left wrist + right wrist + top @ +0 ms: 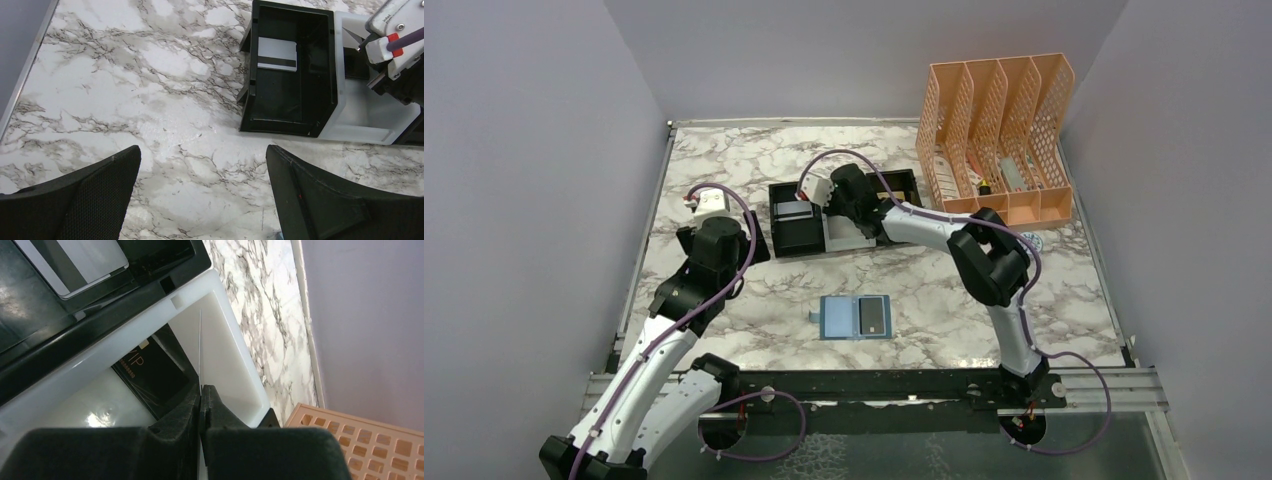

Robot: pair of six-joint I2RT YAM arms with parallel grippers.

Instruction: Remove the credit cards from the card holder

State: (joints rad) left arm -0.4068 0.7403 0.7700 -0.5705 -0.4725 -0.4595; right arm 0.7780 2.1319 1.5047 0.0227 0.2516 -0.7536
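The blue card holder (839, 318) lies open on the marble at front centre, with a dark credit card (873, 316) on its right panel. My right gripper (839, 195) (202, 387) hangs over the white middle compartment of a black-and-white tray (796, 243), shut on a thin card (200, 347) seen edge-on. Below it in that compartment lies a black card with gold "VIP" lettering (150, 370). A silvery-grey card with a dark stripe (277, 54) (80, 265) rests in the black compartment. My left gripper (749, 245) (202, 150) is open over bare marble, left of the tray.
An orange mesh file organiser (999, 135) stands at the back right, close to the tray's right end. Grey walls enclose the table on three sides, and a metal rail runs along its left edge (30, 65).
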